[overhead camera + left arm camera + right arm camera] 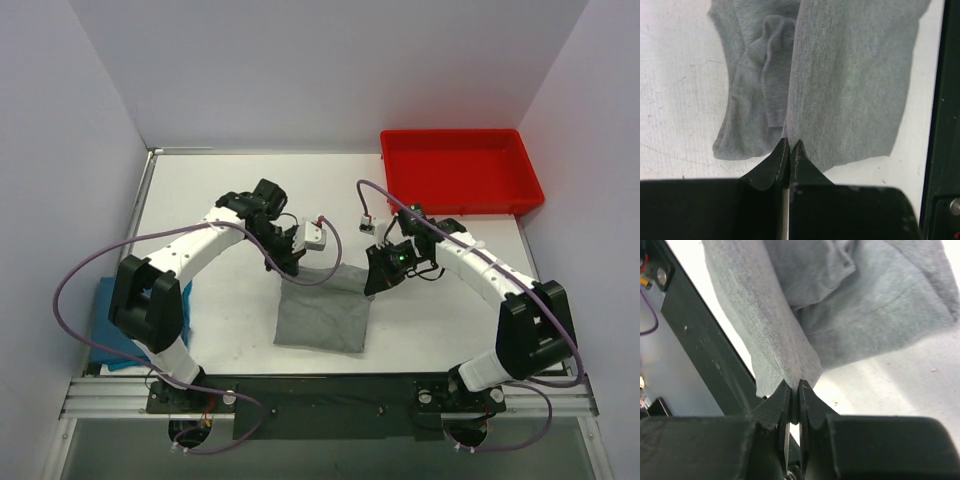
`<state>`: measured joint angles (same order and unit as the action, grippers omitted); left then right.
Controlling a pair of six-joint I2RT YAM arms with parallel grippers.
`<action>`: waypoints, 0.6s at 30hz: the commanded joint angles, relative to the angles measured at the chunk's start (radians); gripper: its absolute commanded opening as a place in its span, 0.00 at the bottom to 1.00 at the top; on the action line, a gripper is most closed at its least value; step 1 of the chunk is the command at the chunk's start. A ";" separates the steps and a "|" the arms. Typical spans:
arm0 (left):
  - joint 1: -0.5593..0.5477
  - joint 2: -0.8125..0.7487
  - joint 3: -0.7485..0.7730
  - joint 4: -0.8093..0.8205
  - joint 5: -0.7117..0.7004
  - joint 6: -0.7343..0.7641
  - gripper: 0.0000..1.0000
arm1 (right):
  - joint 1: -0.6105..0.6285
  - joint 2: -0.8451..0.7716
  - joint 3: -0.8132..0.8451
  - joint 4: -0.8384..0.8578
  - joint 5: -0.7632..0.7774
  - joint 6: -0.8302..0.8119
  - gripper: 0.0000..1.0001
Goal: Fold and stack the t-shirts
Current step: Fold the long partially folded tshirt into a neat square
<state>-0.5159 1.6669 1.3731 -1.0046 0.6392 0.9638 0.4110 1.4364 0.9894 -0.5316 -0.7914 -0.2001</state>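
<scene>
The grey knit t-shirt (322, 318) lies in a rough, partly folded square in the middle of the white table (220, 190), close to the black base rail (320, 392) at the near edge. Its far edge is raised off the table at both corners, and the cloth hangs from there in loose folds, with one rumpled layer tucked underneath.

The left claw (291, 263) is clenched on the far-left corner. In the left wrist view its fingertips (784, 150) are pressed together with a ridge of grey fabric caught between them. The right claw (376, 281) is clenched the same way on the far-right corner, and the cloth pinched in its tips drapes away below them.

The left arm (190, 250) rises from its base to a bent elbow at the table's left side. Its forearm then reaches towards the far centre, and the wrist turns down and back towards the shirt. The right arm (480, 270) mirrors it, with the elbow out at the right, the forearm angled in towards the far centre and the wrist tipped down over its corner.

A blue cloth (104, 325) lies at the table's near-left edge, partly behind the left elbow. A red plastic tray (460, 172) sits at the far-right corner, well apart from the shirt.
</scene>
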 commanded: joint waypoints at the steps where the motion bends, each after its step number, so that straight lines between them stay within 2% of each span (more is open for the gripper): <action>1: 0.034 0.028 0.037 0.130 -0.111 -0.096 0.00 | -0.046 0.061 0.055 0.005 0.041 0.050 0.00; 6: 0.037 0.077 0.023 0.224 -0.134 -0.152 0.00 | -0.058 0.180 0.107 0.005 0.105 0.028 0.00; 14: 0.048 0.146 0.037 0.366 -0.165 -0.276 0.00 | -0.064 0.262 0.169 0.007 0.192 0.022 0.00; 16: 0.048 0.159 0.037 0.398 -0.165 -0.287 0.00 | -0.066 0.271 0.176 0.024 0.211 0.036 0.05; 18: 0.048 0.174 0.030 0.431 -0.174 -0.300 0.10 | -0.066 0.285 0.184 0.060 0.259 0.071 0.18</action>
<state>-0.4934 1.8278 1.3735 -0.6834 0.5266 0.7166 0.3656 1.7073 1.1347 -0.4633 -0.6464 -0.1589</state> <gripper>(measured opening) 0.046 0.101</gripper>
